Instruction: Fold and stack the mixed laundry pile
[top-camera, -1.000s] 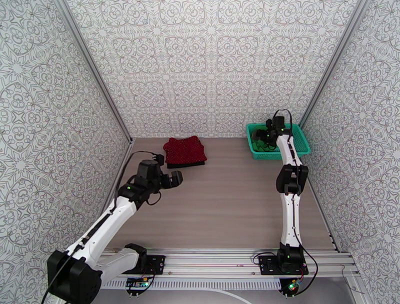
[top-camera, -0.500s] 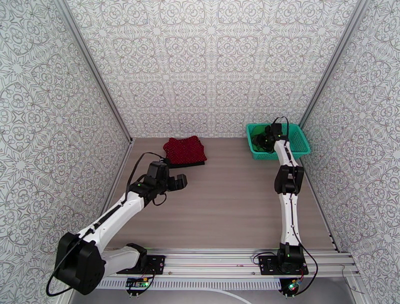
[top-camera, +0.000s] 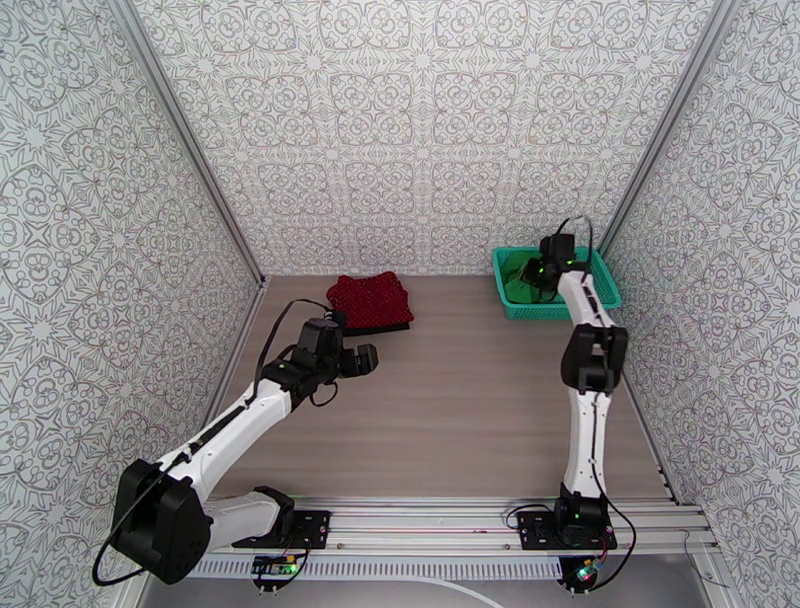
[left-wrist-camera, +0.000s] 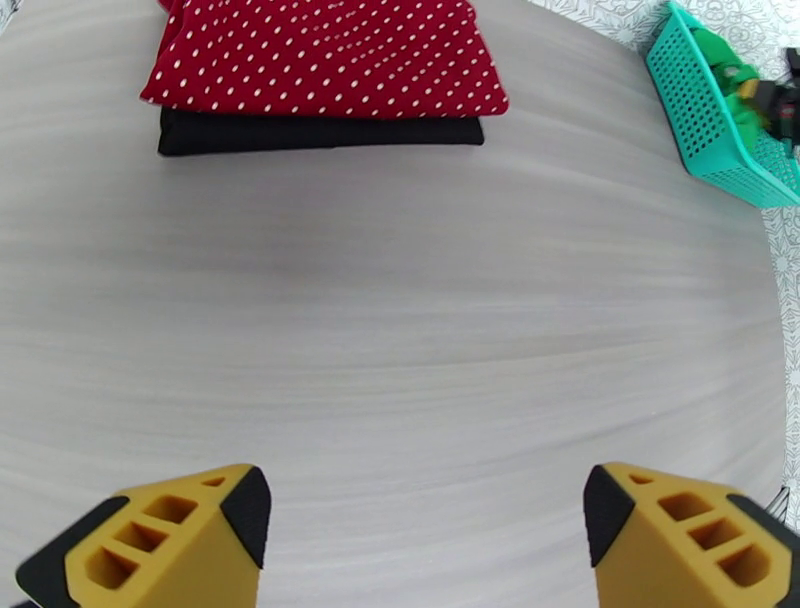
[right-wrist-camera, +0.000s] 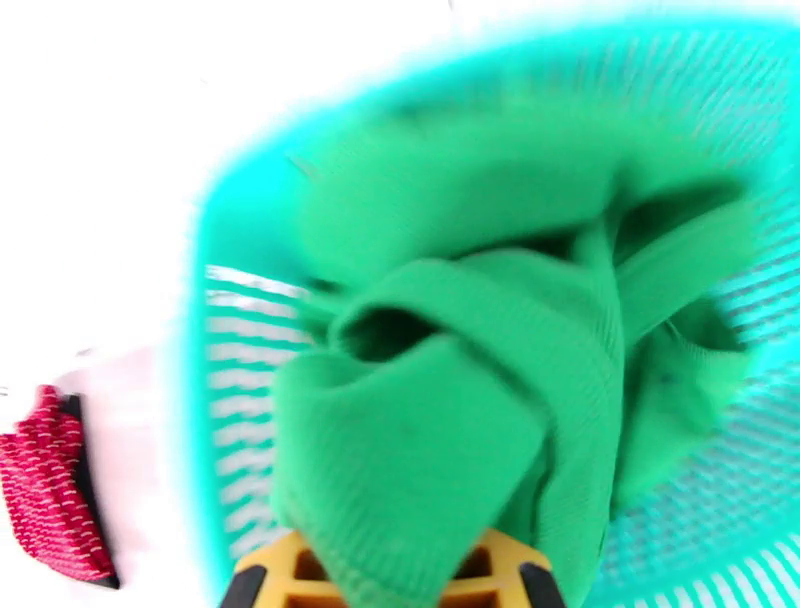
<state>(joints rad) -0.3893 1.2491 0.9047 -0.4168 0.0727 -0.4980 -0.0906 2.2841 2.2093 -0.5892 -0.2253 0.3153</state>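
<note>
since a second ago my right gripper (right-wrist-camera: 390, 582) is no longer standing spread over the teal basket (top-camera: 606, 291): it is now pressing its fingers together, pinching a fold of the bright green garment (right-wrist-camera: 470, 400), which is bunching up inside the basket. my left gripper (left-wrist-camera: 425, 540) is edging slightly toward the basket, fingers spread wide and holding nothing. the dark red dotted garment (left-wrist-camera: 330, 55) is lying folded on the black garment (left-wrist-camera: 320, 132), well to the left of the basket.
</note>
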